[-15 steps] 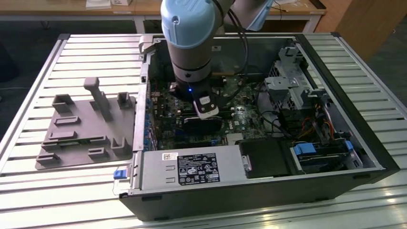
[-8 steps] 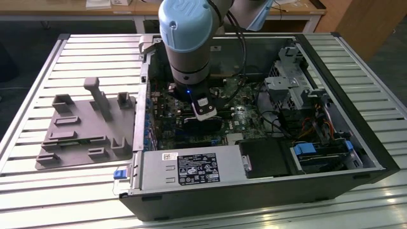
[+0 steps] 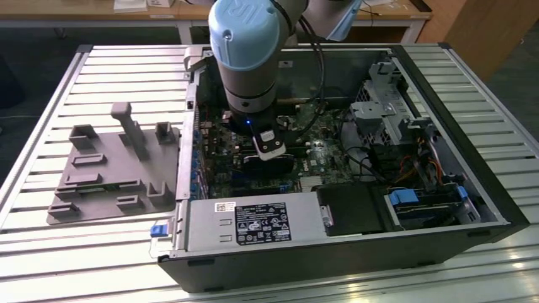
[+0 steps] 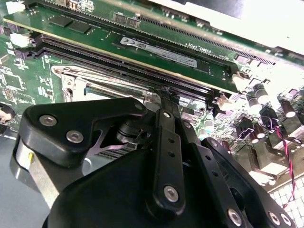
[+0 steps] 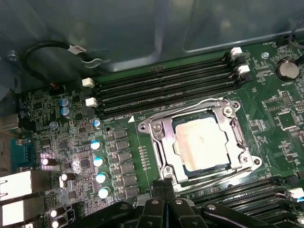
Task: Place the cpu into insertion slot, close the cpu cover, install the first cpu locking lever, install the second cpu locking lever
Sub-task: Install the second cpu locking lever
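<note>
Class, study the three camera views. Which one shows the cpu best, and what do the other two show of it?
The first wrist view shows the cpu best: its pale metal top lies flat in the insertion slot, framed by the silvery cpu cover. In the second wrist view the gripper hides most of the socket. In the exterior view the arm blocks that area.

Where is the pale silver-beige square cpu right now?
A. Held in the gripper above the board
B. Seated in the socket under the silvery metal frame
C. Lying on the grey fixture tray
B: in the first wrist view the pale silver-beige square cpu sits in the socket, with the silvery metal frame cover closed around it.
</note>
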Robot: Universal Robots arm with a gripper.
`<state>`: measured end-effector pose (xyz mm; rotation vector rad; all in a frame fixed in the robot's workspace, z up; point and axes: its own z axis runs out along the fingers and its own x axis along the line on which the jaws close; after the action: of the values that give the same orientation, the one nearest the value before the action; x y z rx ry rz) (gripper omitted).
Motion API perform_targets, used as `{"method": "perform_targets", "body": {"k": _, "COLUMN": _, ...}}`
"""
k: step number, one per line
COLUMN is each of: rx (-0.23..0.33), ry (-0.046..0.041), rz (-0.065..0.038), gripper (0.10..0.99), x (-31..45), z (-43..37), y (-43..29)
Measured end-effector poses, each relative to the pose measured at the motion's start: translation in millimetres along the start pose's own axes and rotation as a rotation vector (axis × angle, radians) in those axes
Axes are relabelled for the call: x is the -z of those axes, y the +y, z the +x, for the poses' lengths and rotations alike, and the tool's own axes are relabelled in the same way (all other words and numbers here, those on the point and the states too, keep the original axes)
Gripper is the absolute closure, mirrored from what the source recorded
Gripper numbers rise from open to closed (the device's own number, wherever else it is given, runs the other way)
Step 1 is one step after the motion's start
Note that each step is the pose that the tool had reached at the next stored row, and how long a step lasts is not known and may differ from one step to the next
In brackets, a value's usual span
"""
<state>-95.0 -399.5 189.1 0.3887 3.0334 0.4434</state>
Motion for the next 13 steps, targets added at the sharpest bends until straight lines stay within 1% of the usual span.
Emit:
{"method": "perform_targets", "body": {"k": 2, "rx": 0.0, "ry": -0.0001, "rz": 0.0, "gripper": 0.984, "x": 1.0, "z": 0.0, "y": 0.3}}
{"method": "perform_targets", "body": {"k": 4, "rx": 0.0, "ry": -0.0002, "rz": -0.001, "gripper": 0.984, "x": 3.8, "z": -0.1, "y": 1.3}}
{"method": "perform_targets", "body": {"k": 13, "rx": 0.0, "ry": -0.0003, "rz": 0.001, "gripper": 0.984, "x": 23.1, "z": -0.4, "y": 7.0}}
